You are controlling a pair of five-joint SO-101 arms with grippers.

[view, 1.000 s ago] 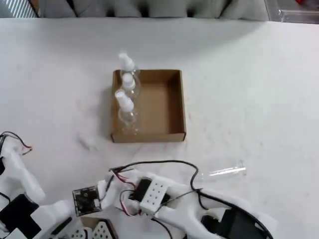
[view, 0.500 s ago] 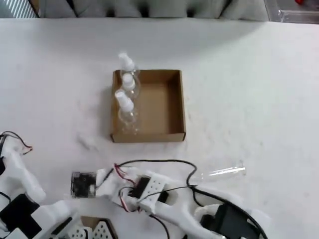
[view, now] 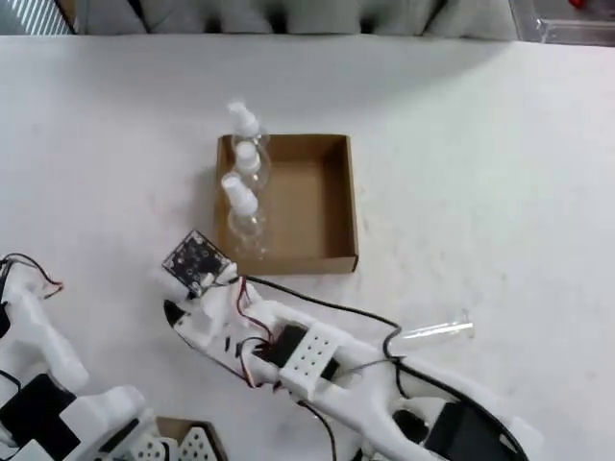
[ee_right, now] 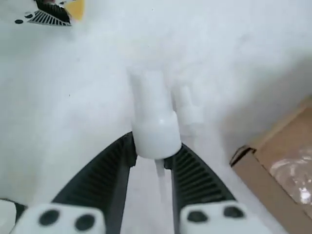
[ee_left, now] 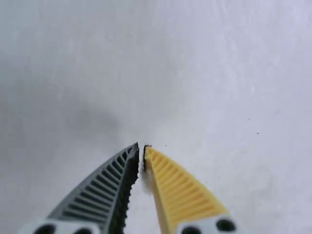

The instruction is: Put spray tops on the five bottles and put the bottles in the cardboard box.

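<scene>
In the right wrist view my right gripper (ee_right: 152,142) is shut on a white spray top (ee_right: 153,117), with its thin tube between the fingers. A second small white top (ee_right: 187,109) lies on the table just beyond. From above, that arm's wrist (view: 197,261) sits off the front left corner of the cardboard box (view: 341,202). Three capped bottles (view: 240,192) stand along the box's left wall. A clear uncapped bottle (view: 432,332) lies on the table to the right. My left gripper (ee_left: 142,146) is shut, holding nothing, over bare table.
The left arm's white body (view: 43,384) sits at the front left corner. The right arm's cables (view: 317,309) trail across the table in front of the box. A corner of the box (ee_right: 263,165) is close beside the held top.
The right arm has swung from near the front edge up and slightly right, to the box's front left corner. The left arm, the box and the bottles have not moved.
</scene>
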